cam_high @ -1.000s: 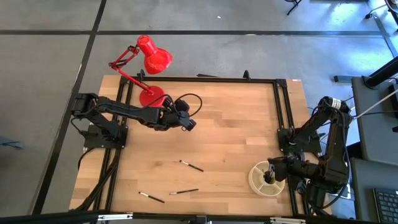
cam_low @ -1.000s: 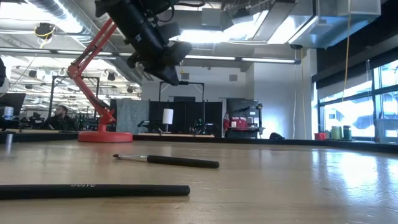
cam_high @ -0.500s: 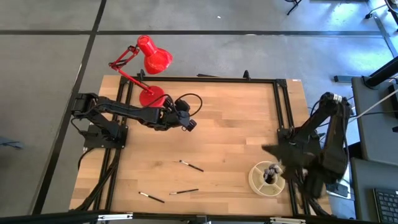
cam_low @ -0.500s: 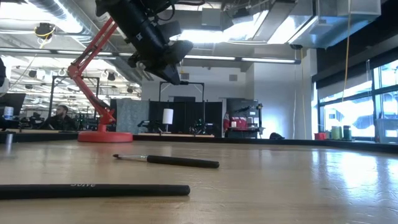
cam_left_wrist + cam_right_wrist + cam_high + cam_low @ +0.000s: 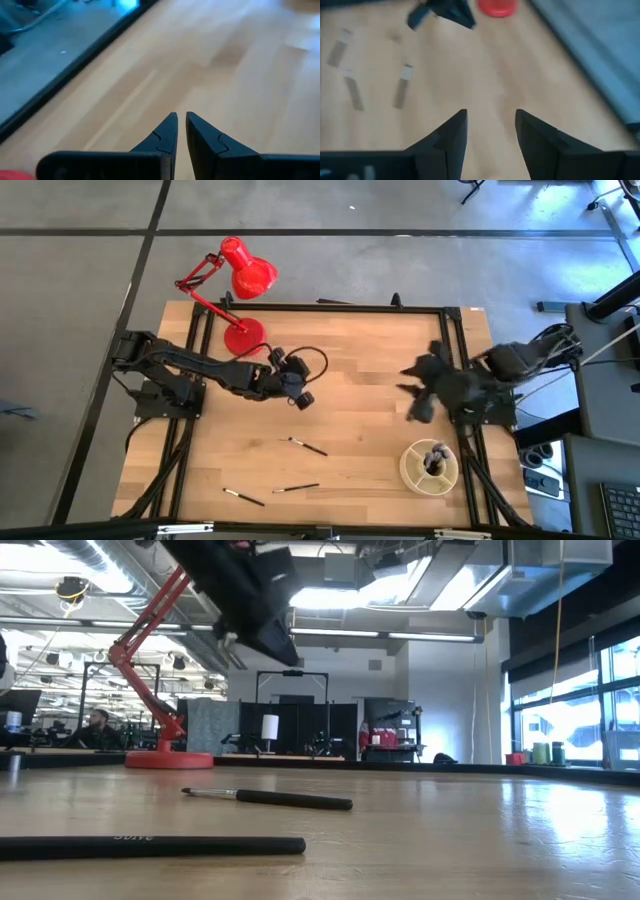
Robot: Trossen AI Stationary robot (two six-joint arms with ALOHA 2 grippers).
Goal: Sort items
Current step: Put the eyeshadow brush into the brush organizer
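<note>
Three thin black brushes lie flat on the wooden table near its front edge: one (image 5: 308, 447), one (image 5: 296, 488) and one (image 5: 243, 497). Two of them show in the low view (image 5: 268, 799) (image 5: 150, 846). More brushes stand in the round cream dish (image 5: 412, 470) at the near right. My left gripper (image 5: 300, 398) (image 5: 181, 119) hovers shut over the table left of its middle, holding nothing. My right gripper (image 5: 415, 395) (image 5: 490, 117) hangs open and blurred above the table, beyond the dish, with nothing between its fingers.
A red desk lamp (image 5: 240, 275) stands with its base (image 5: 243, 337) at the table's far left corner, close behind my left arm. A black frame (image 5: 450, 360) runs along the table's edges. Bare wood lies across the middle of the table.
My right gripper has risen from the dish and swung toward the table's far edge and middle, rolling its wrist as it went; brushes stay in the dish. My left gripper has drifted a little toward the near edge. The brushes on the table have not moved.
</note>
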